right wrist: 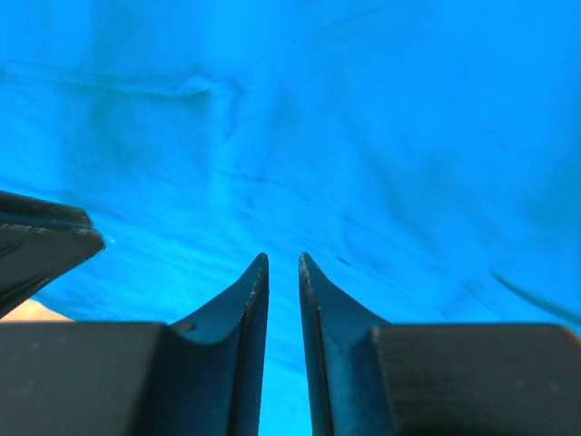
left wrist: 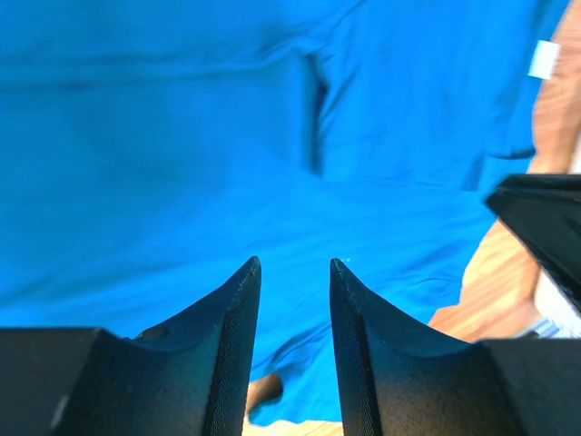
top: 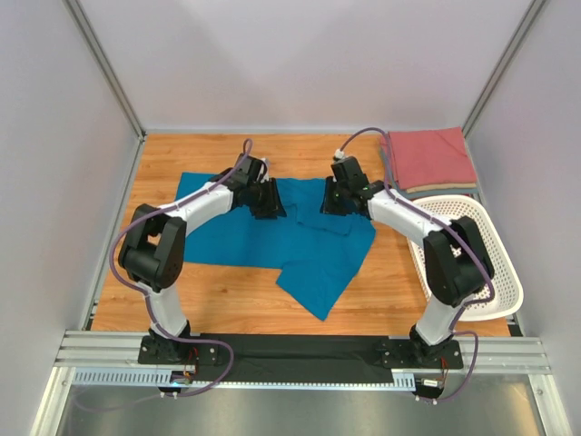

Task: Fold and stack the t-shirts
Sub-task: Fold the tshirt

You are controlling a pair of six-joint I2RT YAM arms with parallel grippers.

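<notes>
The teal-blue t-shirt [top: 309, 250] lies spread and rumpled on the wooden table, its lower part folded askew toward the front. It fills the left wrist view [left wrist: 182, 136] and the right wrist view [right wrist: 363, 136]. My left gripper [top: 270, 211] [left wrist: 295, 263] hovers just above its upper middle, jaws open, nothing between them. My right gripper [top: 331, 207] [right wrist: 283, 258] faces it from the right, jaws only narrowly apart and empty. The salmon-red t-shirt [top: 434, 156] lies folded at the back right. A folded grey-blue shirt shows beneath it.
A white perforated basket [top: 490, 272] stands at the right edge, next to the right arm. Bare wood shows in front of and behind the teal shirt. White walls enclose the table on three sides. The shirt's white tag [left wrist: 545, 59] shows near the collar.
</notes>
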